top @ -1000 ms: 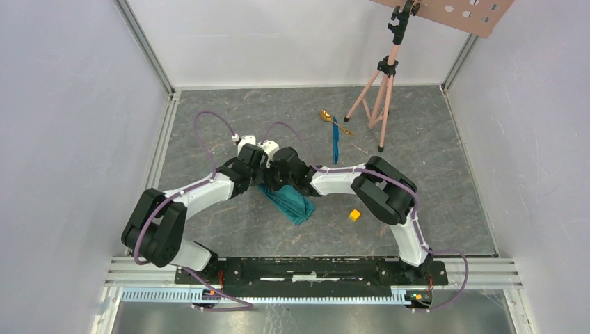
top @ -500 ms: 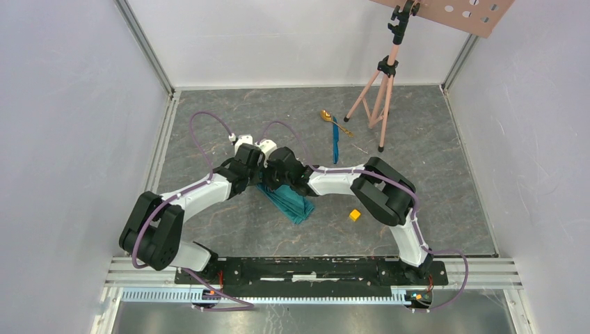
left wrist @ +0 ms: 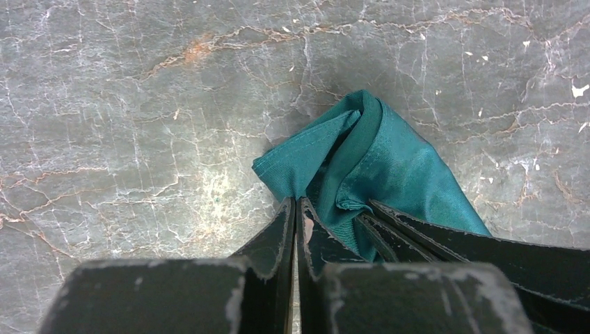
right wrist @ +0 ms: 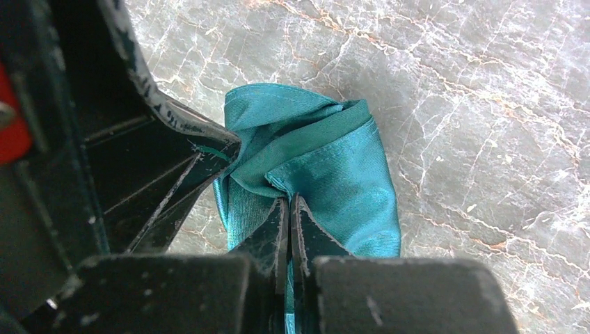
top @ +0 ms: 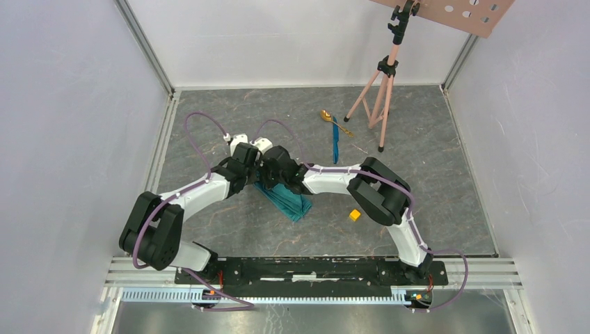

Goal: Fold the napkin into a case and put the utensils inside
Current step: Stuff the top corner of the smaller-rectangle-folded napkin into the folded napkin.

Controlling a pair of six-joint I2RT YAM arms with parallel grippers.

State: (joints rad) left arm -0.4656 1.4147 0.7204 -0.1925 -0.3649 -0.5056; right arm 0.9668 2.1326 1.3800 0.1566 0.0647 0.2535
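The teal-green napkin (top: 289,201) lies as a narrow folded bundle in the middle of the table, running diagonally from under the two wrists toward the near right. My left gripper (left wrist: 297,202) is shut on a corner of the napkin (left wrist: 389,163) at its far end. My right gripper (right wrist: 289,200) is shut on a fold of the napkin (right wrist: 334,167) right beside it, the two grippers almost touching. The far end of the cloth is bunched and slightly lifted. The gold spoon (top: 327,116) and the blue knife-like stick (top: 335,144) lie crossed at the back right.
A small yellow cube (top: 355,215) sits right of the napkin. A pink tripod (top: 379,97) stands at the back right beside the utensils. Grey walls and a metal frame enclose the marbled table (top: 209,118).
Both grippers have moved a little to the left and away from the bases, pulling the far end of the napkin with them.
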